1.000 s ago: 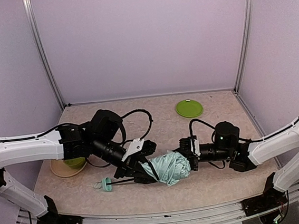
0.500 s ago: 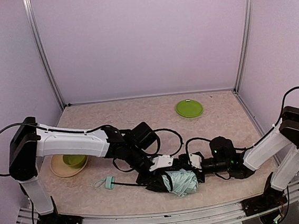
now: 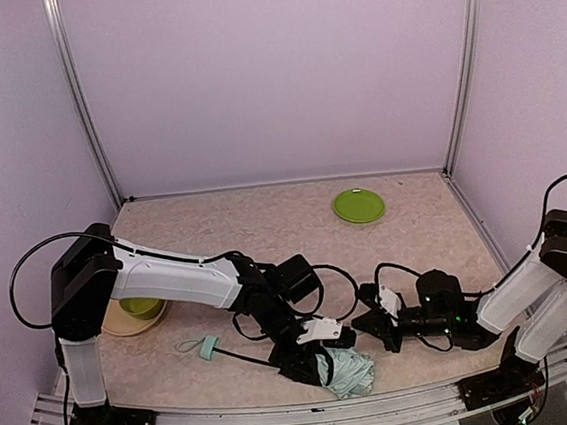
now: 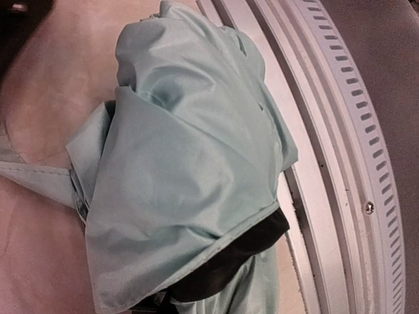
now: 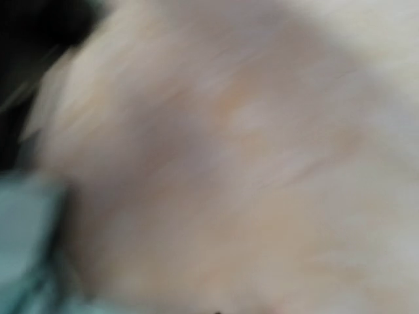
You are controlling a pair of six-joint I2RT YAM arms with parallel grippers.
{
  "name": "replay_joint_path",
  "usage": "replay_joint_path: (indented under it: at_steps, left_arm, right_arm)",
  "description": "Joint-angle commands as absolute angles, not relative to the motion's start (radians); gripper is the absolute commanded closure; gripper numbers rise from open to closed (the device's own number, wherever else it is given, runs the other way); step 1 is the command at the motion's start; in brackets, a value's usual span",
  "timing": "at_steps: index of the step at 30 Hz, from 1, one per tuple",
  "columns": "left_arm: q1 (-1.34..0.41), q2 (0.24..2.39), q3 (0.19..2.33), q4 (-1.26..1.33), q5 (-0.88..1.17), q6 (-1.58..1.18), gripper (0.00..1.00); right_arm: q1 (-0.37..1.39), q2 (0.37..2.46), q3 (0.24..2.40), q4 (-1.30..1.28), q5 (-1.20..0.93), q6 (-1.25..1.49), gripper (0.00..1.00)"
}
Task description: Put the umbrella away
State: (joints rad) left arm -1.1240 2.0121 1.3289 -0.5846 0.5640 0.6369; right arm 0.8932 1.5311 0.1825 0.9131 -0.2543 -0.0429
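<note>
The pale mint-green folding umbrella [image 3: 347, 372] lay bunched at six o'clock on the beige speckled tabletop [image 3: 264, 214], under the left gripper [image 3: 322, 354], with the right gripper [image 3: 375, 324] just beside at two o'clock. Neither gripper's opening could be made out. The light, slippery cloth would likely slump, so the thin, stiff black shaft [image 3: 242, 354] looked the surer hold.

umbrella [image 4: 190, 176] is shiny mint cloth w/ black lining; table [image 3: 265, 224] speckled, matt.

Mint-green umbrella [image 4: 190, 163], black lining
</note>
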Motion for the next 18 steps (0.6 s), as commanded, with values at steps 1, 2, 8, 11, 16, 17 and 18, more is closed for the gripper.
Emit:
replay_joint_path:
  at_steps: [1, 2, 8, 11, 16, 17, 18]
  left_arm:
    - [-1.167, 2.115, 1.280, -0.865, 0.607, 0.664, 1.00]
    - [-1.167, 2.119, 1.282, -0.867, 0.607, 0.665, 1.00]
    - [-1.167, 2.115, 1.278, -0.862, 0.607, 0.666, 1.00]
    - [-1.167, 2.120, 1.281, -0.860, 0.607, 0.663, 1.00]
    - [-1.169, 2.109, 1.269, -0.849, 0.604, 0.658, 1.00]
    - [-1.168, 2.106, 1.266, -0.844, 0.603, 0.656, 1.00]
    - [-1.169, 2.104, 1.264, -0.842, 0.601, 0.654, 1.00]
  right_arm:
    - [0.861, 1.425, 0.223, 0.939, 0.007, 0.025, 0.94]
    - [0.860, 1.404, 0.234, 0.904, 0.031, 0.035, 0.93]
    - [0.857, 1.255, 0.274, 0.668, 0.123, 0.099, 0.87]
    - [0.856, 1.156, 0.328, 0.476, 0.145, 0.158, 0.81]
    - [0.827, 1.008, 0.445, 0.070, 0.043, 0.318, 0.58]
    - [0.814, 0.999, 0.472, -0.009, 0.004, 0.360, 0.56]
    - [0.801, 0.998, 0.503, -0.090, -0.021, 0.400, 0.56]
